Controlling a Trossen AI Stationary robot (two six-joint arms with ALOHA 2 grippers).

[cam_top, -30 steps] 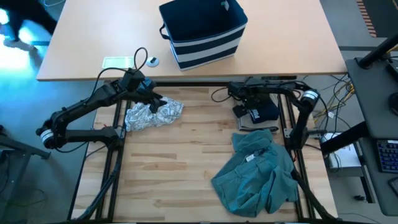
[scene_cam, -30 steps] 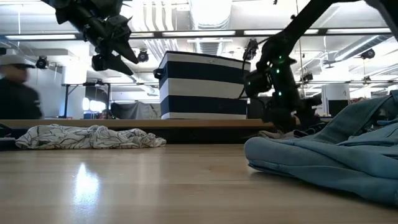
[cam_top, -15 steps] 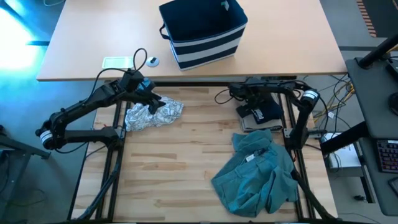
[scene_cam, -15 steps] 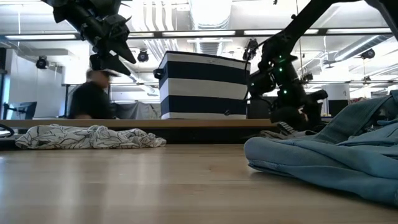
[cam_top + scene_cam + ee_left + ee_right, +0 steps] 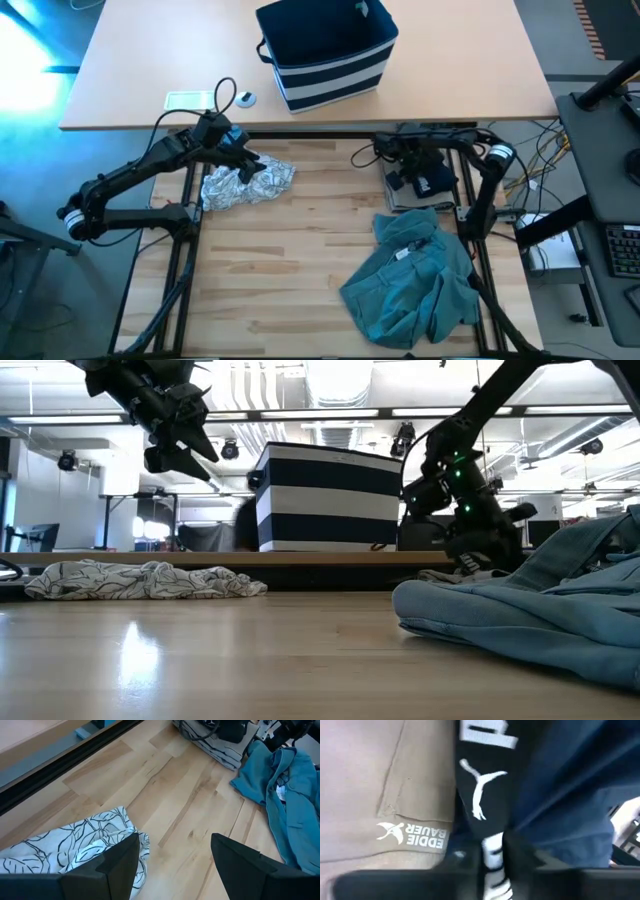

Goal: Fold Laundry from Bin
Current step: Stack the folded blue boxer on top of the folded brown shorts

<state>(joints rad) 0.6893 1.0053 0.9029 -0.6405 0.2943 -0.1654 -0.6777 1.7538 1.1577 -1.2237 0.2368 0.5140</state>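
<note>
My right claw [image 5: 400, 180] is down on the navy garment [image 5: 430, 178], at the far right corner of the wooden table [image 5: 300, 260]. In my right wrist view the dark cloth [image 5: 560, 785] with its white print bunches up between my fingers [image 5: 520, 855], so I am pinching a fold of it. Under it lies the tan garment [image 5: 380, 795], flat, with a small white logo near its hem.

The teal garment [image 5: 415, 280] lies crumpled just nearer than the navy one, along the table's right side. The patterned garment [image 5: 245, 182] sits in a heap at the table's far left. My left claw [image 5: 248, 165] hovers above that heap, fingers [image 5: 117, 862] spread, touching nothing.

The bin [image 5: 325, 50] stands upright on the tan desk [image 5: 130, 70] beyond the table, well apart from all the laundry. From the low view its white stripes [image 5: 325, 500] show behind the table's far edge.
</note>
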